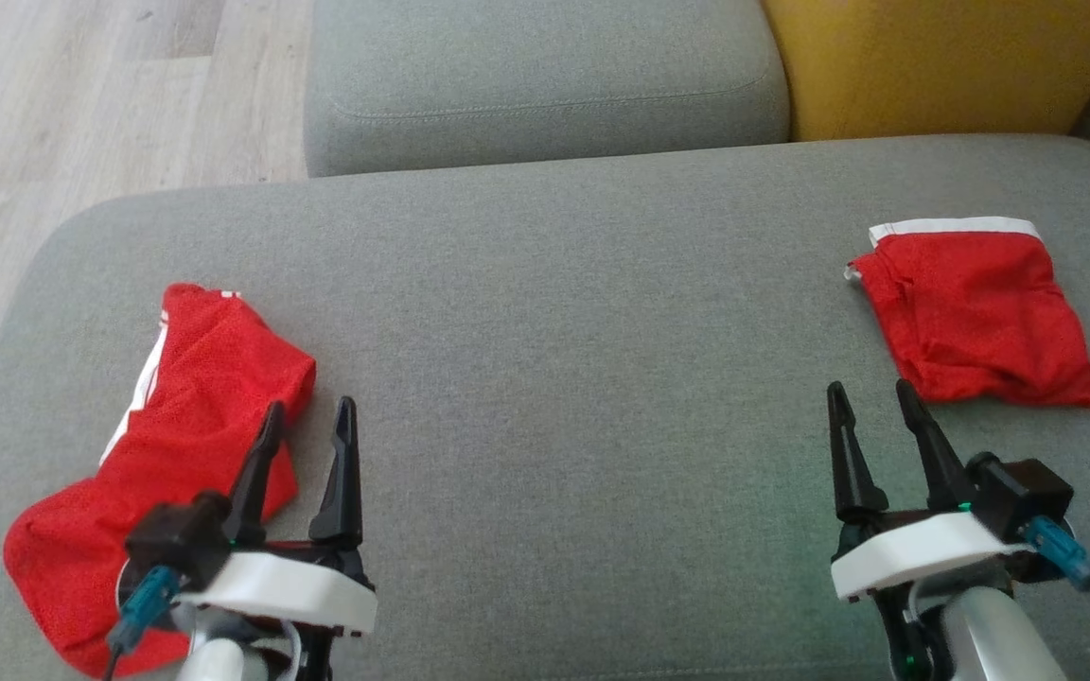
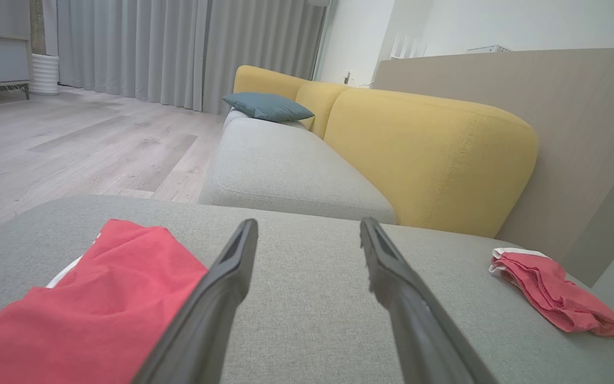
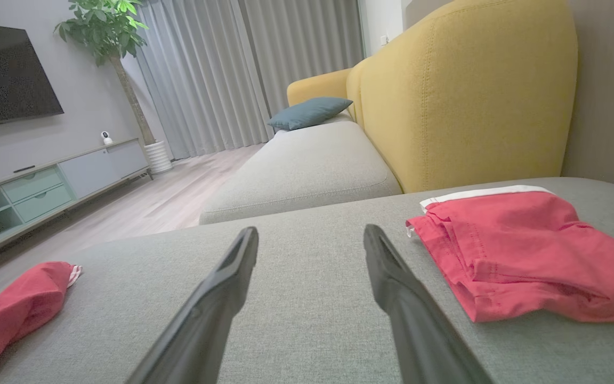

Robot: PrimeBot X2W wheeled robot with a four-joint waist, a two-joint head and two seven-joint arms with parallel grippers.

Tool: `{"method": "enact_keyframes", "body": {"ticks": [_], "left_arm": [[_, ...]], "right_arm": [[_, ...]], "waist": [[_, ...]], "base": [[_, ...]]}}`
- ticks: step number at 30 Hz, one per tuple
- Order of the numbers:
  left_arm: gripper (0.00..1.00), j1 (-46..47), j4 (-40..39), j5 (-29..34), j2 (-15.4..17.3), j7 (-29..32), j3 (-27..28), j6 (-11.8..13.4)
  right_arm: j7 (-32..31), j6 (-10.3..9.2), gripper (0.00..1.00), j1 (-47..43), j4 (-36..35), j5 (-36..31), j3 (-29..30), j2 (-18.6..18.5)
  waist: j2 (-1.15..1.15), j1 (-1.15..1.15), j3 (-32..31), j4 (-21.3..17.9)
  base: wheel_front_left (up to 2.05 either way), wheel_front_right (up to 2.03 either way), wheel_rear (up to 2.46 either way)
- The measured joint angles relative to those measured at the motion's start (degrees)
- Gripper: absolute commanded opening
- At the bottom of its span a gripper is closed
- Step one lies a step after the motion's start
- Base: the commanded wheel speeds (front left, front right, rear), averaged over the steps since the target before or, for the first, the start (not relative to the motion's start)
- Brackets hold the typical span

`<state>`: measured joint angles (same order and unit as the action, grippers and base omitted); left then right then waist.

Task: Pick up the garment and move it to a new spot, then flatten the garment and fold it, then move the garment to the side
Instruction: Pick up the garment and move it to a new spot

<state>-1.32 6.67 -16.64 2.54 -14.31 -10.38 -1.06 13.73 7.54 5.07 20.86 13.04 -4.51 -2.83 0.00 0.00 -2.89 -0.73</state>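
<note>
A crumpled red mesh garment (image 1: 167, 445) with white stripes lies at the left of the grey cushion (image 1: 554, 331); it also shows in the left wrist view (image 2: 88, 298) and the right wrist view (image 3: 14, 309). My left gripper (image 1: 310, 416) stands open beside it, its left finger over the cloth's right edge, nothing between the fingers. A second red garment (image 1: 975, 312) with a white waistband lies folded at the right, also in the left wrist view (image 2: 552, 290) and the right wrist view (image 3: 525, 250). My right gripper (image 1: 871, 395) is open and empty, just below-left of it.
Behind the cushion sits another grey seat (image 1: 545, 76) with a yellow backrest (image 1: 933, 61). Wooden floor (image 1: 81, 113) lies off the cushion's left edge. A blue pillow (image 2: 267, 105), curtains, a TV cabinet (image 3: 56, 186) and a plant stand farther off.
</note>
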Motion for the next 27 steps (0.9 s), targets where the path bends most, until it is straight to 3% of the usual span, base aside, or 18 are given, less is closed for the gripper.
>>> {"method": "enact_keyframes", "body": {"ticks": [18, 27], "left_arm": [[1.0, -1.0, -0.8, 0.0, 0.0, 0.0, -0.1, 0.6], [1.0, -0.9, -0.7, 0.3, 0.0, 0.0, 0.0, 0.6]], "right_arm": [[0.2, 0.0, 1.0, -0.1, 0.0, 0.0, -0.2, 0.0], [0.2, 0.0, 1.0, -0.2, 0.1, 0.7, -1.7, 0.0]], "waist": [[0.0, 0.0, 0.3, -0.1], [0.0, 0.0, 0.3, 2.9]], "base": [[0.0, 0.0, 0.0], [0.0, 0.0, 0.0]]}}
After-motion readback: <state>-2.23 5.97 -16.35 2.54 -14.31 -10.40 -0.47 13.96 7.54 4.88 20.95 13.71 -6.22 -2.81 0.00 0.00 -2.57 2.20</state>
